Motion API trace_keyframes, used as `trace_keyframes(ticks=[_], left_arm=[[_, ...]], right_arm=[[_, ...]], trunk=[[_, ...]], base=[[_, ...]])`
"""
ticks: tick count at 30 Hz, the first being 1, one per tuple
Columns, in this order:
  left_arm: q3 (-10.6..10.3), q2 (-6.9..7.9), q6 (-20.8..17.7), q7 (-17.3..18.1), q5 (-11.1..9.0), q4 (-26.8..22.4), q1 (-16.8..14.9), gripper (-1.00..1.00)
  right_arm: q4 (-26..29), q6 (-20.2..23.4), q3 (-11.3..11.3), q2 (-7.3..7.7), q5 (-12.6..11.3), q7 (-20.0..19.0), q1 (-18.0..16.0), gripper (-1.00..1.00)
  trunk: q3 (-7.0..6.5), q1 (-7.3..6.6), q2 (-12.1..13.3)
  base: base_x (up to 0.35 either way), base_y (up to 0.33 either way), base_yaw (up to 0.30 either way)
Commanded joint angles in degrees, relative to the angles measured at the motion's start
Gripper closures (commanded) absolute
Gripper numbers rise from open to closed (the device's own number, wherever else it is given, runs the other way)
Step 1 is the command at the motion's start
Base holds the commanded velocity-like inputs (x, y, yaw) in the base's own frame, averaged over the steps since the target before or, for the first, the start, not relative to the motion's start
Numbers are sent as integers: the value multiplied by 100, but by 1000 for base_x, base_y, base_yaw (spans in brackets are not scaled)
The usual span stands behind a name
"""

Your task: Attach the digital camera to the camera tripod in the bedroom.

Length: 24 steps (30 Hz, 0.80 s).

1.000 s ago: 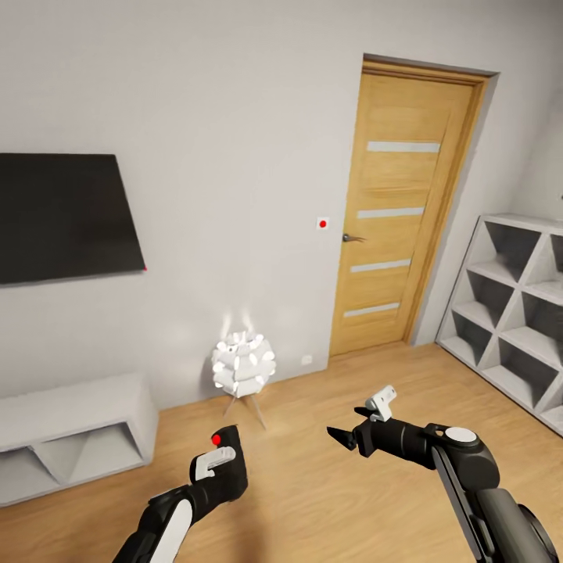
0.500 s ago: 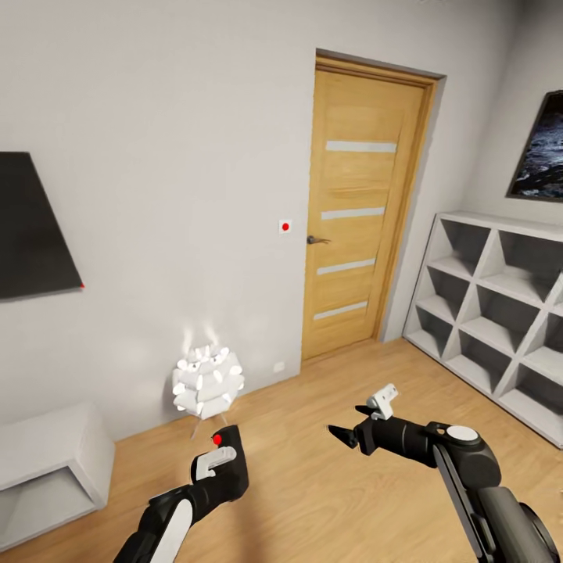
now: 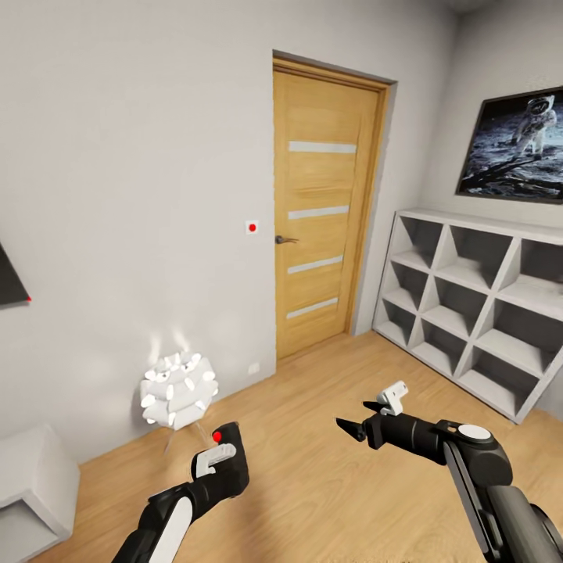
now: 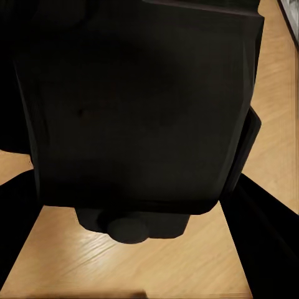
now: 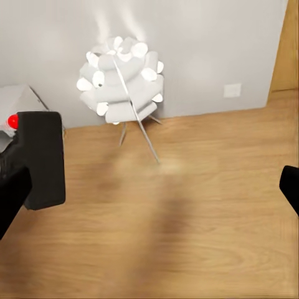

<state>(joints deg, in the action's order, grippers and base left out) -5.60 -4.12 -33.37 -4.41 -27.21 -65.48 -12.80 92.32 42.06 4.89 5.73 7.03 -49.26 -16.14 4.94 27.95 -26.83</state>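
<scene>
The digital camera (image 3: 225,451), a small, chunky black body with a round red button on its top, is held upright above the wooden plank floor (image 3: 328,500) of the bedroom, clamped in the left gripper (image 3: 221,469). In the left wrist view its dark, flat-faced body (image 4: 134,106) is seen close up, with a rounded knob at one edge. In the right wrist view the camera (image 5: 38,159) is seen from the side, the red button at its upper corner.

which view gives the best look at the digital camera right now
The head view: the digital camera shows whole in the left end effector, red button on top. The left wrist view has it so close that it is just a dark block. The right wrist view catches its side and red button at the frame edge.
</scene>
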Motion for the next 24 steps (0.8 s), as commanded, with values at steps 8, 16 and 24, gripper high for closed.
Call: trace_keyframes(ticks=[8, 16, 24], left_arm=[[-10, 5, -43, -43, -57, -9, -3, 100], [-13, 9, -37, -37, -36, -11, -3, 100], [-18, 8, -5, 17, -25, -45, -3, 100]], right_arm=[[6, 13, -1, -9, 61, -58, 9, -100], [6, 12, -15, -10, 61, -58, 22, -100], [6, 12, -22, -10, 61, -58, 31, -100]], trunk=[[-132, -173, 311], [-168, -217, 391], [-168, -217, 391]], base=[[0, 0, -263], [0, 0, -263], [52, -9, -263]])
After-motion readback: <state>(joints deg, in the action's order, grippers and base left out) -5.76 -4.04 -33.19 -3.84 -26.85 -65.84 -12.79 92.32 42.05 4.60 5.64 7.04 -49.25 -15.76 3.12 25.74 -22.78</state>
